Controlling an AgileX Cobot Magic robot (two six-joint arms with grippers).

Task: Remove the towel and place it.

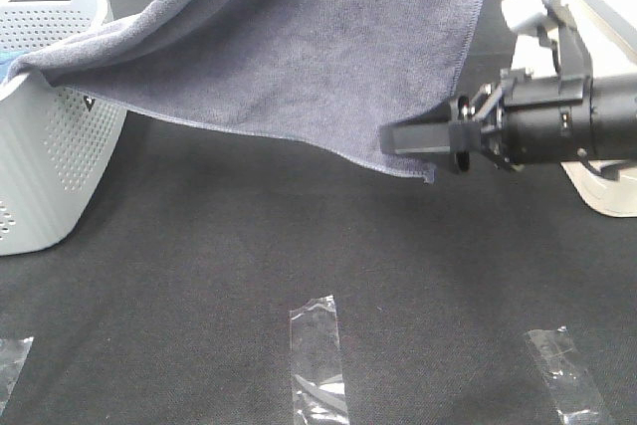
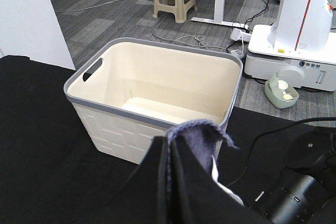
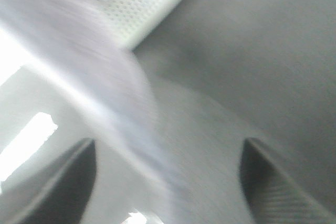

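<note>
1. Towel (image 1: 299, 57): the slate-grey sheet hangs lifted above the black table (image 1: 299, 266). One end trails over the rim of the perforated basket (image 1: 50, 166). The rest spreads away from the basket and rises out of the high view. Its long axis runs outward from the basket.
2. Perforated basket: it stands under the towel's trailing end, so the cloth is not yet clear of it.
3. Right gripper (image 1: 390, 138): it lies level on the towel's far side from the basket, pointing back toward the basket. Its wrist view shows the fingers spread wide with blurred cloth ahead between them. Whether they touch it I cannot tell.
4. Left gripper (image 2: 170, 142): pressed together, pinching a fold of the towel. Where it stands from the basket I cannot tell.
5. Lower corner (image 1: 423, 174): this is the hem's end farthest from the basket, just beside and slightly below the right gripper's tip. The right arm looks nearer, so the coming move is probably a short reach toward the basket to close on this edge.
</note>
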